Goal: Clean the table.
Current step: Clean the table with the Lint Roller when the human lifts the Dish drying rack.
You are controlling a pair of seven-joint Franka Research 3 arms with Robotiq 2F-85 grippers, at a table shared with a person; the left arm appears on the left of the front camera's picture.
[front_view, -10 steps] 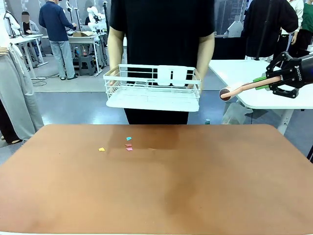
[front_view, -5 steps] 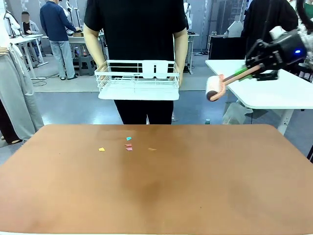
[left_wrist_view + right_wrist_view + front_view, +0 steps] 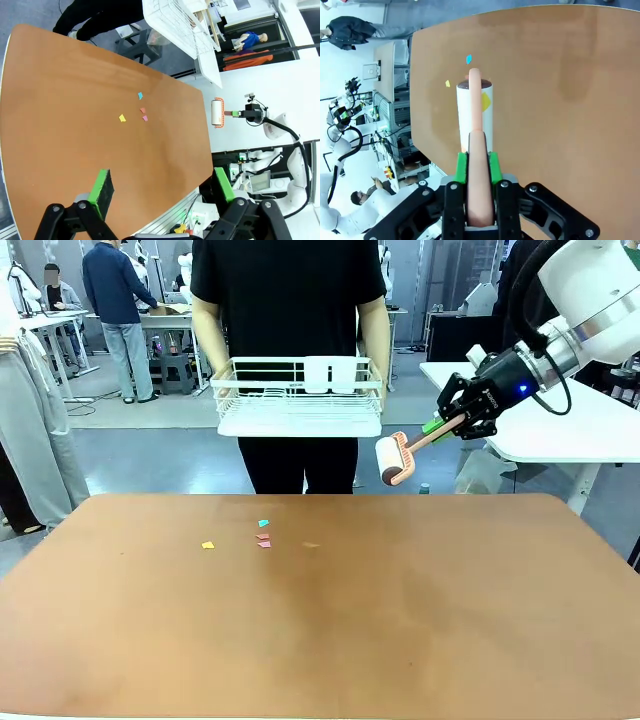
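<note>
**Roller held in the air past the far edge, scraps lying on the table**

The right gripper [image 3: 447, 425] is clamped on the pink handle of a lint roller [image 3: 392, 458]. In the right wrist view both green pads [image 3: 461, 167] press the handle from either side, and the white roll points away from the wrist toward the table [image 3: 400, 620]. From the front, the roller hangs in the air above the table's far edge, right of the middle, with the roll tilted down and to the left. It touches nothing. The right arm reaches in above a white table [image 3: 560, 430] that stands off the far right corner.

The left gripper [image 3: 162, 187] is spread wide and grips nothing; part of the bare top shows between its fingers.

The table takes up the lower half of the front view. A few small paper scraps lie on it near the far edge, left of the middle. A teal scrap [image 3: 263, 523] lies nearest that edge, two pink scraps [image 3: 263, 540] lie just on its near side, and a yellow scrap [image 3: 208, 545] lies apart to their left.

A person [image 3: 290, 300] in a black shirt stands at the far edge, holding a white wire basket [image 3: 300, 400] by its two ends, level and well above the top.
</note>
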